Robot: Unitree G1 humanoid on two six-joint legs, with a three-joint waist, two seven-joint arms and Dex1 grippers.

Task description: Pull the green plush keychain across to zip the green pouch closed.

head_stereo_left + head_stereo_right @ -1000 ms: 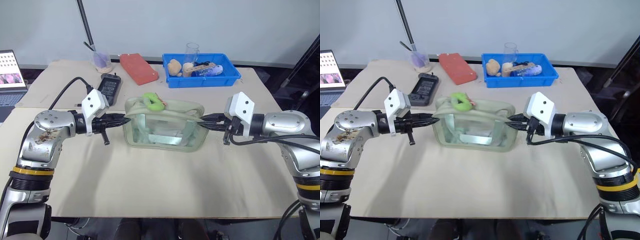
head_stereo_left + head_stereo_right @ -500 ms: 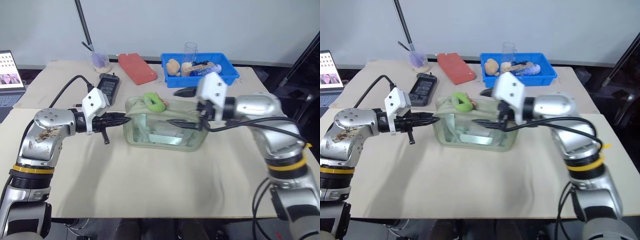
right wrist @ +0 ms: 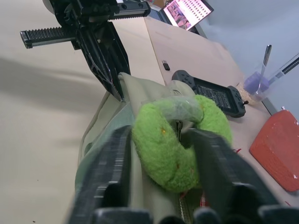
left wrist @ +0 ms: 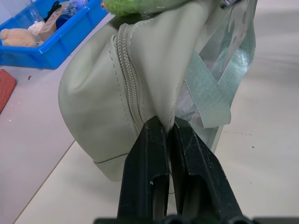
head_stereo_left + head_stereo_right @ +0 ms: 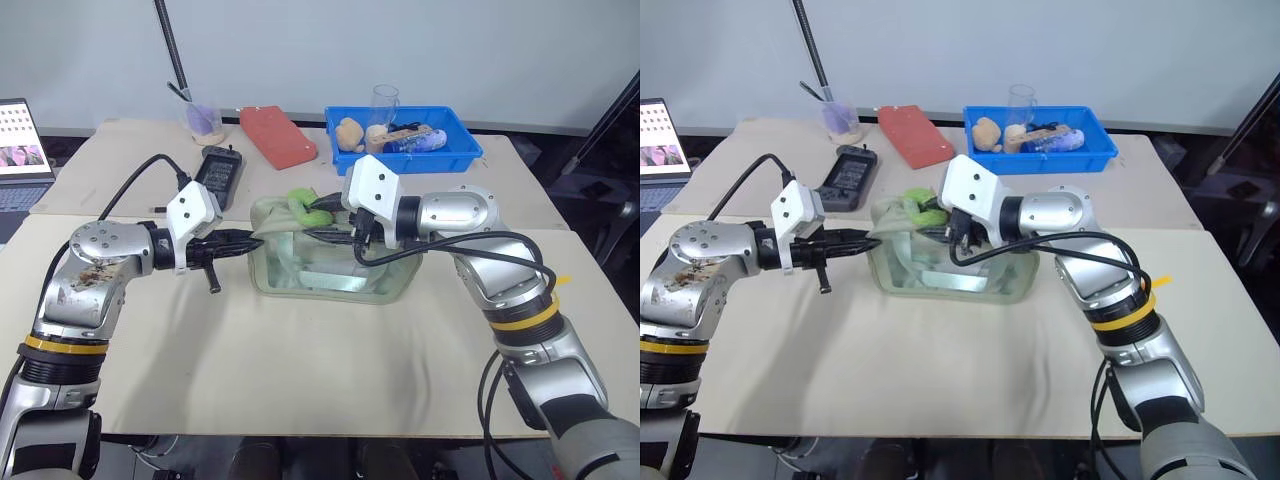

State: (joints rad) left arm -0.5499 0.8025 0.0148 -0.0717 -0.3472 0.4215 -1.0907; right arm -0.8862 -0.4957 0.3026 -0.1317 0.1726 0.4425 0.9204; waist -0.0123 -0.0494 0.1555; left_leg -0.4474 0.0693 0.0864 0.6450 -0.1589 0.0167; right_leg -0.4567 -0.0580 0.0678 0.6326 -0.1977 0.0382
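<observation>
Keychain (image 3: pixel 180 140) still at pouch's (image 5: pixel 330 262) left end, zip not yet pulled; bracketed by right hand (image 3: pixel 161 154) with fingers narrowly apart, not visibly clamped; left hand (image 4: pixel 167 135) pinched on pouch's end fabric.

A pale grey wall (image 5: pixel 450 45) backs the beige-covered table (image 5: pixel 300 370) — a black pole (image 5: pixel 170 50) leaning at rear.

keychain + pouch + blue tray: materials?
Green plush keychain: fuzzy pile fabric, matte, fibres standing up.
Green pouch: smooth sage panels, likely faux leather or coated fabric, with stitched seams and zipper; clear glossy side windows, probably vinyl.
Blue tray: rigid moulded plastic, slight sheen.
</observation>
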